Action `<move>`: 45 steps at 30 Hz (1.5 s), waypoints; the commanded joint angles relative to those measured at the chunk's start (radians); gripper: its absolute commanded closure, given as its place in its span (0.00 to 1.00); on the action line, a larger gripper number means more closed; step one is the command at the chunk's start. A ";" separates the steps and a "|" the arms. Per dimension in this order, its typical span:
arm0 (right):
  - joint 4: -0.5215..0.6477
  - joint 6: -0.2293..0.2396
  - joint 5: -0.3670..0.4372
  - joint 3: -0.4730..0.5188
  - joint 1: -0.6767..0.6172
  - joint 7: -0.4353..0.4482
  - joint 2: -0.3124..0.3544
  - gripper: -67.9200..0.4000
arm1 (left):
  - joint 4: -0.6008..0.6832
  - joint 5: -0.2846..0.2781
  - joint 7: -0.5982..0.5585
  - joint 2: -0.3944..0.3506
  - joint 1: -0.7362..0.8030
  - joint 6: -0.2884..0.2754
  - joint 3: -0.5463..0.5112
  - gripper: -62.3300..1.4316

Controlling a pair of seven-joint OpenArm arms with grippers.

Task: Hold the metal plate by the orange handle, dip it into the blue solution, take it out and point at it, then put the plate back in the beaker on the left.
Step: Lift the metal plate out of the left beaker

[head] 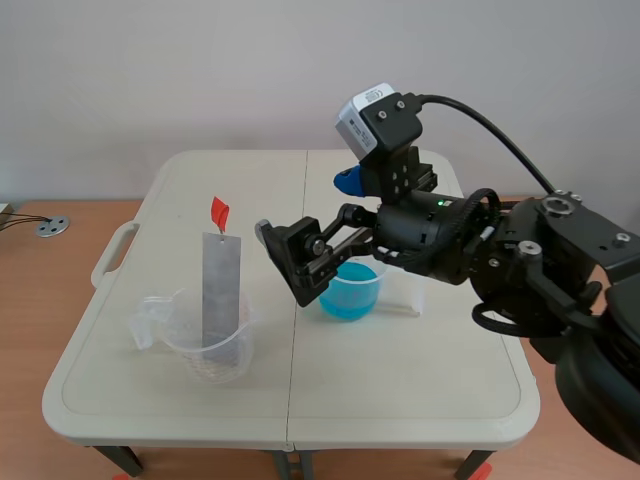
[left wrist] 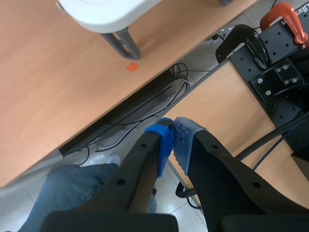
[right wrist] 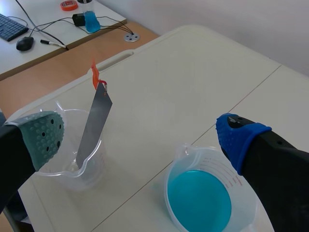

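Setting: a white folding tabletop (head: 400, 380) stands on a brown wooden surface, with a pale wall behind it.
Around: a round metal socket (head: 52, 227) lies on the wood at the scene view's far left. The right wrist view shows a keyboard (right wrist: 8, 24) and a mouse (right wrist: 23, 43) on a desk beyond the tabletop.
In the way: the right arm (head: 520, 250) reaches in from the right to centre frame, and its jaws cover the far left rim of the blue solution beaker (head: 352, 288).
Metal plate (head: 222, 290): it stands in the clear beaker (head: 205, 345) at left of centre. Its long axis is nearly upright, with the orange handle (head: 219, 211) at the top end and the lower end inside the beaker.
Right arm's jaws: they are spread wide and hold nothing. The plate is apart from them, ahead of the grey-green pad (right wrist: 42, 135). The blue solution lies below, nearer the blue pad (right wrist: 236, 137).
Left arm's jaws: they are closed, pads (left wrist: 186, 137) pressed together, over the wooden edge, some cables (left wrist: 145, 116) and blue denim (left wrist: 67, 186).
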 commanded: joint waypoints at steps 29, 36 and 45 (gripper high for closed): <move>-0.287 0.008 -0.062 -0.169 0.237 0.023 -0.227 0.02 | -0.002 0.010 -0.006 0.005 -0.009 -0.007 0.003 0.95; -0.287 0.008 -0.062 -0.169 0.237 0.016 -0.227 0.25 | -0.003 0.010 -0.006 0.005 -0.009 -0.010 0.003 0.95; -0.287 0.009 -0.061 -0.169 0.233 0.012 -0.228 0.49 | -0.003 0.010 -0.006 0.005 -0.009 -0.010 0.003 0.95</move>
